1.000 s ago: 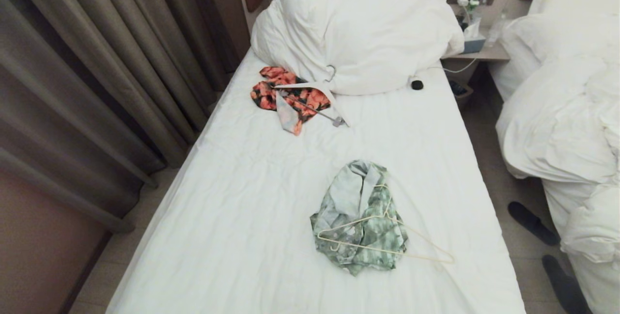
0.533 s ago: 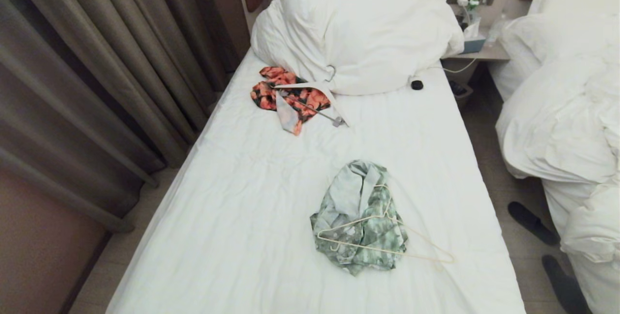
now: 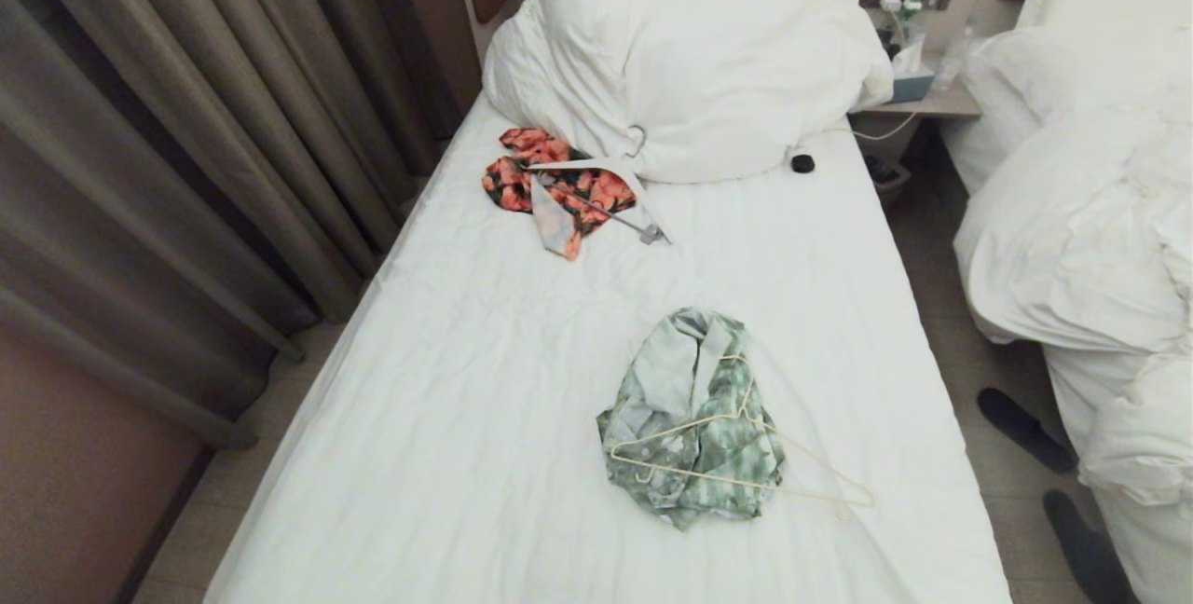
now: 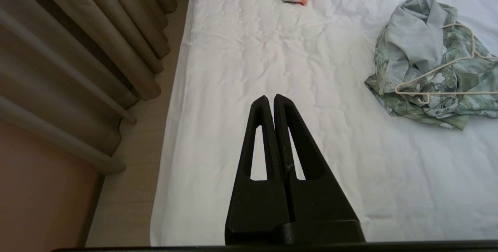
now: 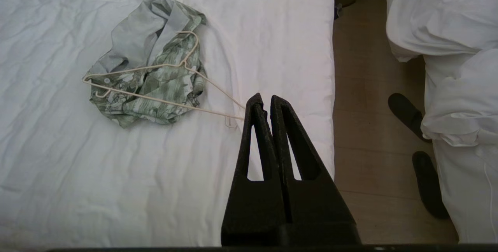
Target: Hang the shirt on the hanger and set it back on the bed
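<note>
- The left hand (image 4: 270,98) hangs in the air, fingers pressed together, holding nothing.
- The right hand (image 5: 265,98) does likewise, fingers shut and empty.

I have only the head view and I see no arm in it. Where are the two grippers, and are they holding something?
Observer: Both are empty. The left gripper hangs over the bed near its curtain-side edge, jaws shut.
Operator: And the right one?
Observer: The right gripper is also shut, over the opposite edge of the bed, just short of the near end of the hanger.
Operator: Does the hanger go inside the shirt?
Observer: No. From the right wrist view it lies on top of the crumpled shirt, one end sticking out onto the sheet.
</note>
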Tool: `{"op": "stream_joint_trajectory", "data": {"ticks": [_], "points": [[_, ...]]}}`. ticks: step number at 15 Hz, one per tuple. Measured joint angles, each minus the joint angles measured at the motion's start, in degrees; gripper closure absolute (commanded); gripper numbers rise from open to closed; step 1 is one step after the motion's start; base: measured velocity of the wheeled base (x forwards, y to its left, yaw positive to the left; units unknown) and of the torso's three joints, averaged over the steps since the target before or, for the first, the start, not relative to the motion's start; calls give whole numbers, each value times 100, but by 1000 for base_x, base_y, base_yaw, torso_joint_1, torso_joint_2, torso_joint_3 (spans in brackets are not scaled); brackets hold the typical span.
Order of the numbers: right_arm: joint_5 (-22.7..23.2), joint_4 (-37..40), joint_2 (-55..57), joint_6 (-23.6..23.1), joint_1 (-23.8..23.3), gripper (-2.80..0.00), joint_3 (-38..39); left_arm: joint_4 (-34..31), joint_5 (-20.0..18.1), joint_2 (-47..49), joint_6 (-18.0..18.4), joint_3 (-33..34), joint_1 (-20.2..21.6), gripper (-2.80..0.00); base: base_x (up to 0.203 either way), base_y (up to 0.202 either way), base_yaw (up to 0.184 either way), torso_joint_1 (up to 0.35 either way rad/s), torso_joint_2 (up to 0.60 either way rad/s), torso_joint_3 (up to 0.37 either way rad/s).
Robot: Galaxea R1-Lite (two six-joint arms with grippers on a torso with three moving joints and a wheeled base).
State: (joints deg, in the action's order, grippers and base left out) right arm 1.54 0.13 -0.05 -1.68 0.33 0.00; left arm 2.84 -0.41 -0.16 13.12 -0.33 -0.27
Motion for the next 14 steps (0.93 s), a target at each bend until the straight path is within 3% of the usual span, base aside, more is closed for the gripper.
{"op": "stream_joint_trajectory", "data": {"ticks": [14], "points": [[-11,2,5,6,0,0,0,2,-2,5,-2,-2,0,0,0,0,0,0,0,0]]}}
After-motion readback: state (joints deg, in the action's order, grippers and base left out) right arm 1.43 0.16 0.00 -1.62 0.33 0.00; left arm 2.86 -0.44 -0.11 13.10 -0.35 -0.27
